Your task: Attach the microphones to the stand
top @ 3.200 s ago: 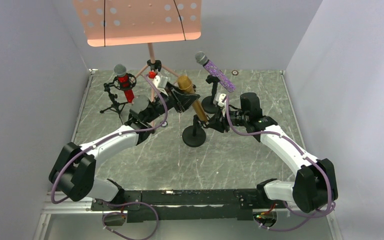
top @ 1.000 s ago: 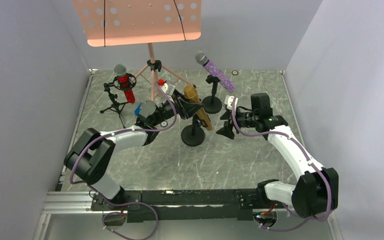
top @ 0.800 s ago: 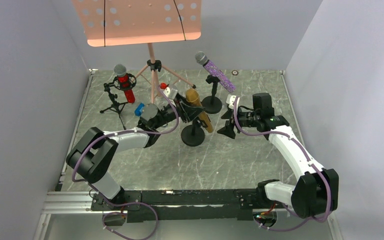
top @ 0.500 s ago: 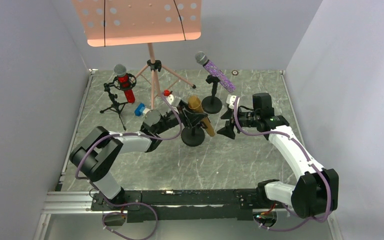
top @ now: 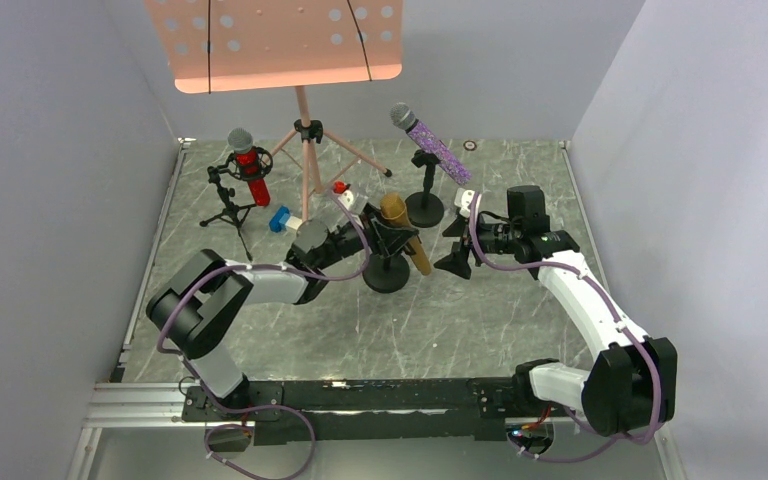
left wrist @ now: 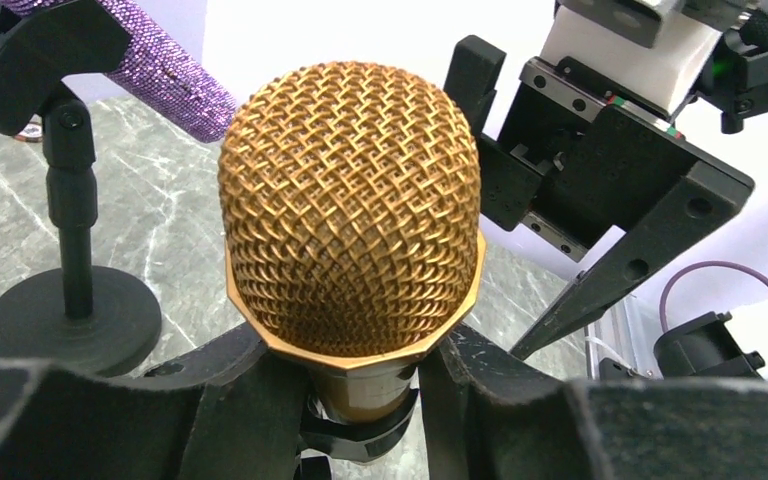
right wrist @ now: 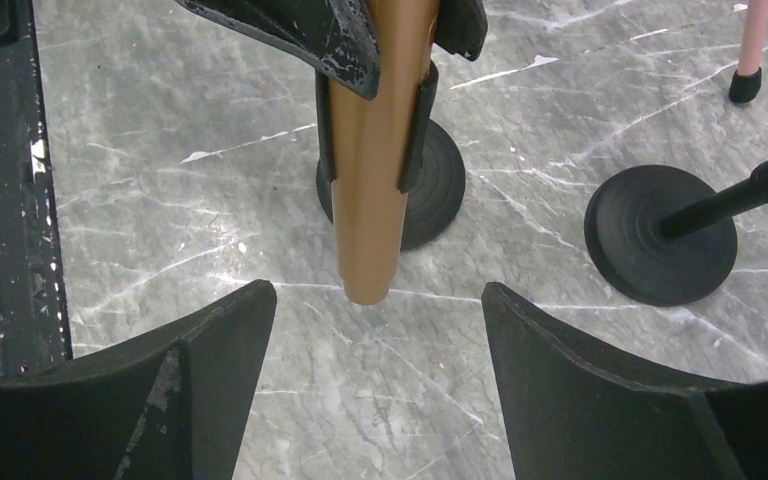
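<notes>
The gold microphone (top: 401, 226) sits tilted in the black clip of a round-base stand (top: 387, 274) at mid-table. My left gripper (top: 385, 234) is shut on its neck just under the mesh head. In the left wrist view the gold head (left wrist: 350, 220) fills the space above my fingers (left wrist: 230, 400). My right gripper (top: 454, 246) is open and empty, right of the gold body (right wrist: 368, 180), whose lower end hangs between my spread jaws. The purple microphone (top: 438, 148) is clipped on its stand. The red microphone (top: 251, 170) sits in a tripod stand.
A pink music stand (top: 275, 40) rises at the back, its legs spreading behind the stands. A small blue-and-white block (top: 280, 218) lies behind my left arm. The purple microphone's round base (right wrist: 660, 235) is close to the gold one's base (right wrist: 440, 185). Grey walls close in on both sides.
My left gripper has moved right and down with the gold microphone, uncovering the blue-and-white block. My right gripper backed away from the gold stand to the right, then stayed still.
</notes>
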Tool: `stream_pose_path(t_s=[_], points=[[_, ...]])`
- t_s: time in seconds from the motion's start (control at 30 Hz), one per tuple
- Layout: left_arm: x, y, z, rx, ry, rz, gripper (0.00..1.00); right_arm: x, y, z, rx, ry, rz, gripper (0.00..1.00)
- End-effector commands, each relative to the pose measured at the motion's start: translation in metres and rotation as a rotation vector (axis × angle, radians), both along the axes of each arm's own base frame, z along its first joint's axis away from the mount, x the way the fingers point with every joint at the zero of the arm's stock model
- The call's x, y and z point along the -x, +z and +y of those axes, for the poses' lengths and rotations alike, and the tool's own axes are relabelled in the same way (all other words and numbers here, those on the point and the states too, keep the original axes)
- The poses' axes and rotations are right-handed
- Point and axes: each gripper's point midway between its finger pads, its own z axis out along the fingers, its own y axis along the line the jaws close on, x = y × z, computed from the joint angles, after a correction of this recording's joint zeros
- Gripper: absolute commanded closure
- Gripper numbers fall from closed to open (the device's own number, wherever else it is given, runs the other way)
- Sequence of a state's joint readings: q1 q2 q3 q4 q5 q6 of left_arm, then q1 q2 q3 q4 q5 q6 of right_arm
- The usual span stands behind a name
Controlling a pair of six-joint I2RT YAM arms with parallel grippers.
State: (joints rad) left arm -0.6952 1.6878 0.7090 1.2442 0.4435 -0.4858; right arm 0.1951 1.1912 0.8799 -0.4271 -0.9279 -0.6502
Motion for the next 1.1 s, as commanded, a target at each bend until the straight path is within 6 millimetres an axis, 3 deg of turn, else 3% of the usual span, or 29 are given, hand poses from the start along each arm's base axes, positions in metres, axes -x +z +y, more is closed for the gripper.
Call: stream_pose_path(t_s=[0.0, 0.1, 0.33, 0.57, 0.73, 0.83, 0.93, 1.07], points=[[0.001, -0.064, 0.003, -0.18, 0.021, 0.214, 0.45, 0.0, 0.008, 0.003, -0.031, 0.026, -0.018, 0.18], [0.0, -0.052, 0.008, -0.165, 0.052, 0.2, 0.27, 0.0, 0.008, 0.002, -0.032, 0.027, -0.017, 0.18], [0.001, -0.035, 0.022, -0.142, 0.086, 0.163, 0.01, 0.006, 0.005, 0.004, -0.043, 0.061, -0.02, 0.17], [0.02, -0.018, 0.039, -0.106, 0.076, 0.052, 0.01, 0.011, -0.001, 0.007, -0.06, 0.097, -0.038, 0.12], [0.038, -0.019, 0.055, -0.124, 0.042, -0.001, 0.01, 0.011, -0.005, 0.011, -0.065, 0.127, -0.044, 0.09], [0.043, -0.024, 0.078, -0.159, 0.078, -0.008, 0.01, 0.005, -0.001, 0.017, -0.065, 0.137, -0.065, 0.07], [0.039, -0.019, 0.117, -0.196, 0.214, 0.024, 0.01, 0.01, -0.002, 0.026, -0.037, 0.235, -0.14, 0.01], [0.042, 0.011, 0.172, -0.234, 0.436, 0.041, 0.01, -0.007, 0.007, 0.035, -0.032, 0.203, -0.179, 0.0]])
